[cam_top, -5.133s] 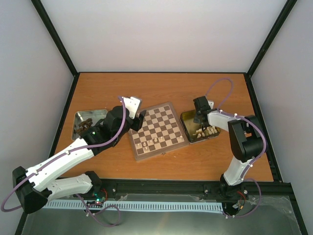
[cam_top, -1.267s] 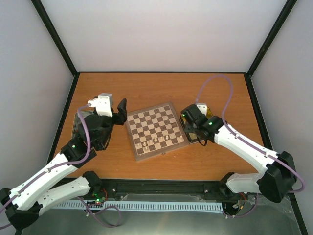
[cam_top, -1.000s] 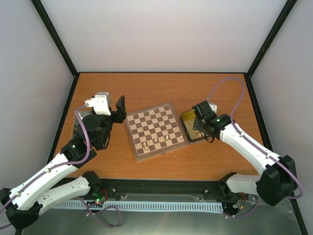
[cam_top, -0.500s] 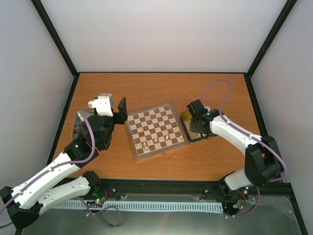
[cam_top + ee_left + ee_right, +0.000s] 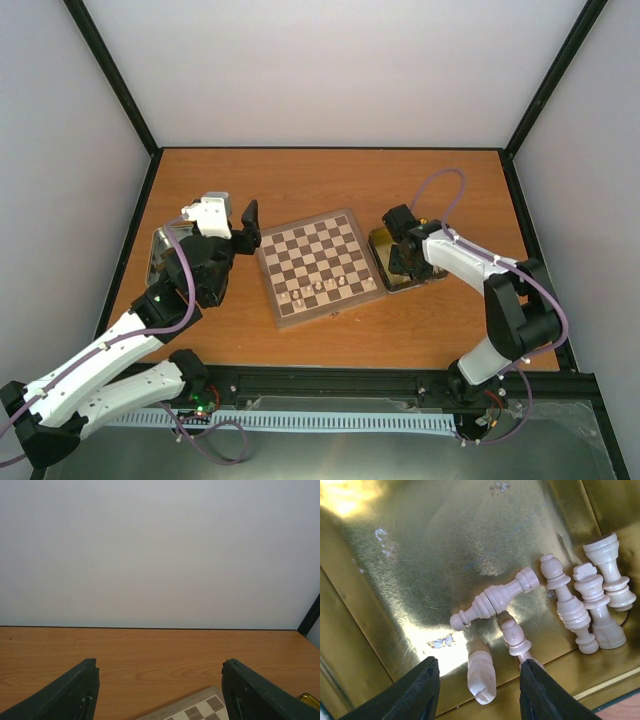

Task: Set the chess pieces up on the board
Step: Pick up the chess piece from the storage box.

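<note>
The board [image 5: 318, 262] lies mid-table with a few cream chess pieces [image 5: 318, 290] along its near rows. My right gripper [image 5: 402, 246] is down inside the gold tin [image 5: 432, 272]. In the right wrist view that gripper [image 5: 479, 692] is open, its fingers [image 5: 417, 690] on either side of a lying cream piece [image 5: 482, 672] with a gap on both sides. More cream pieces [image 5: 495, 600] lie and stand just beyond. My left gripper [image 5: 247, 224] is open and empty, raised left of the board. The left wrist view shows its fingers [image 5: 70, 695] wide apart over bare table and the board's corner [image 5: 200, 711].
A silver tray [image 5: 160, 252] sits at the left, largely hidden under my left arm. In the right wrist view the gold tin's walls [image 5: 350, 645] close in round the gripper. A black frame rail [image 5: 330, 380] runs along the near table edge.
My left arm has drawn back from the board to its left side. The right gripper stayed in the tin while that arm's elbow swung outward; its jaws narrowed, then widened again.
</note>
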Robot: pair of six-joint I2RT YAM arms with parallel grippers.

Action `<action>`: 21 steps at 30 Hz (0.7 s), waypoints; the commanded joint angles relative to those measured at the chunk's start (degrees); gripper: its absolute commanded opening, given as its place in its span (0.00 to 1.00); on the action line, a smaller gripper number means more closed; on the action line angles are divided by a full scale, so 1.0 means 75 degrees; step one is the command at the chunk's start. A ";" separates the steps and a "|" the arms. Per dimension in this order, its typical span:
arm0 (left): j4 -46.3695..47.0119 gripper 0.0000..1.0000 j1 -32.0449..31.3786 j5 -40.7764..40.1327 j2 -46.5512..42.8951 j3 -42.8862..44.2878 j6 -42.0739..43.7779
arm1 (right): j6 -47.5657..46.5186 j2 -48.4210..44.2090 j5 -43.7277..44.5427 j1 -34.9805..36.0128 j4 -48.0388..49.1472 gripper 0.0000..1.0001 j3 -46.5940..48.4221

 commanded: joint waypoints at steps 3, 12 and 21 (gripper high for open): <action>0.0110 0.68 0.0060 -0.0053 -0.0069 -0.0007 0.0141 | 0.0083 0.0248 -0.0091 -0.0100 -0.0339 0.45 0.0262; 0.0054 0.68 0.0069 -0.0207 -0.0078 -0.0027 0.0153 | -0.0563 0.0496 -0.0151 -0.0106 -0.1084 0.41 0.0485; 0.0007 0.68 0.0069 -0.0342 -0.0157 -0.0074 0.0139 | -0.1021 0.1013 -0.0649 -0.0100 -0.1033 0.35 0.0793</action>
